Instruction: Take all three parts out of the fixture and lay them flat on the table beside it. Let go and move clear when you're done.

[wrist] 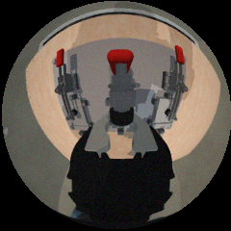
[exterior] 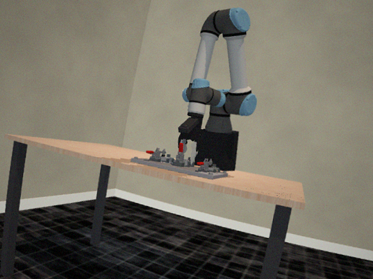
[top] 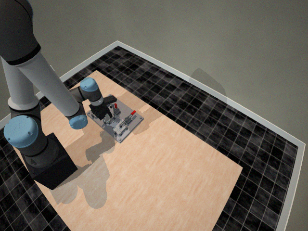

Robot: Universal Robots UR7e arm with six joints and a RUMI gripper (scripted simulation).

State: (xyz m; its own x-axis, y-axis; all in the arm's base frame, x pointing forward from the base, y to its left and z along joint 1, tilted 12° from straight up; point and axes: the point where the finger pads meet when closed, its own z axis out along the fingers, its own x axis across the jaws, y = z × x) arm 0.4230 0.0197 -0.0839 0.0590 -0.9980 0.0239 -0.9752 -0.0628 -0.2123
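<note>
The fixture is a grey plate (top: 137,121) (exterior: 175,168) (wrist: 96,63) on the wooden table, carrying three toggle clamps with red handles. The middle clamp (wrist: 119,72) (top: 115,106) (exterior: 180,147) has its handle standing upright. The left clamp (wrist: 62,72) and the right clamp (wrist: 177,72) lie along the plate's sides. My gripper (wrist: 120,112) (top: 107,119) (exterior: 183,148) reaches down onto the plate just in front of the middle clamp. Its fingers are shut on a dark round part (wrist: 120,116) that sits at the clamp's base. A light grey block (wrist: 152,94) sits beside it. The other parts are hard to tell from the clamps.
The robot's black base (top: 49,164) (exterior: 219,150) stands on the table right behind the fixture. The wooden table (top: 161,161) (exterior: 252,187) stretches wide to the front and right of the plate. A dark tiled floor surrounds the table.
</note>
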